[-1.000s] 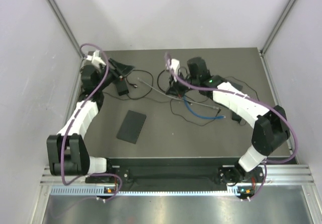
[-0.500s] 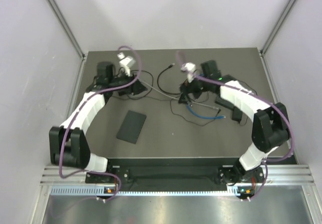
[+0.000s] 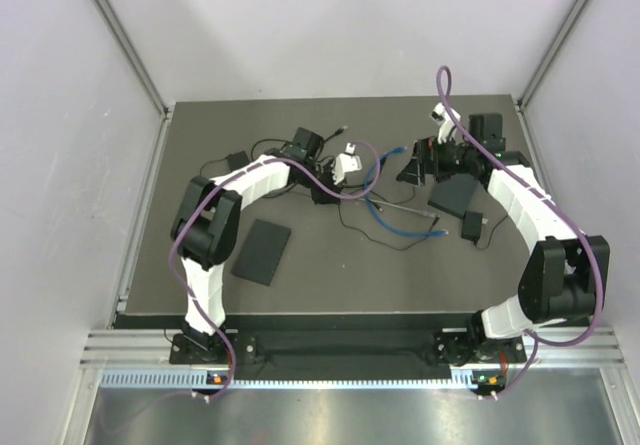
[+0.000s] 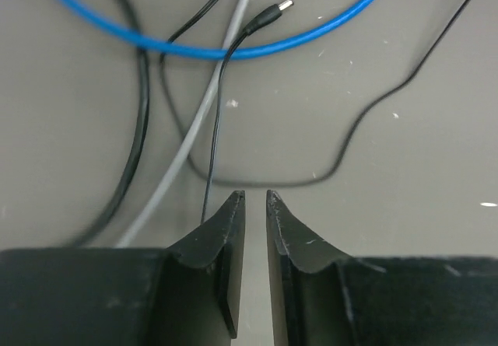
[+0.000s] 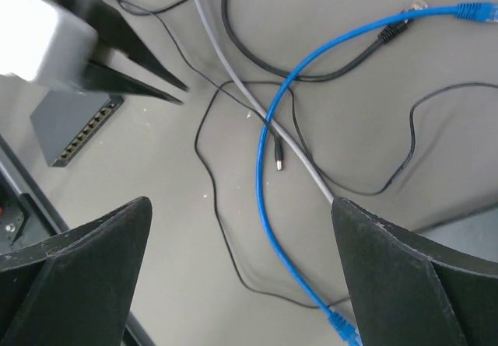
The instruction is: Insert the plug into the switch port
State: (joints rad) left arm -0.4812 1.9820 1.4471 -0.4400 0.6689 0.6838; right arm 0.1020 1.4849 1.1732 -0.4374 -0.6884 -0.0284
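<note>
The switch [image 3: 262,251] is a flat dark grey box lying left of centre; its row of ports shows in the right wrist view [image 5: 74,124]. A small black barrel plug [image 4: 276,10] on a thin black wire lies among tangled cables, also visible from the right wrist [image 5: 278,162]. A blue cable [image 5: 268,206] ends in blue plugs [image 5: 473,9] [image 5: 342,326]. My left gripper [image 4: 255,196] hovers low over the thin wire, a little short of the barrel plug. Its jaws stand a narrow gap apart with only table between them. My right gripper [image 5: 241,284] is wide open above the cables, holding nothing.
A grey cable [image 4: 187,148] and thick black leads cross the blue one. A dark flat box [image 3: 455,197] and a black adapter [image 3: 472,227] sit at the right, another small adapter [image 3: 237,158] at the back left. White walls enclose the table.
My left arm has swung from the back left to the cables in the middle, its jaws narrowing. My right gripper has pulled back to the right and opened wide.
</note>
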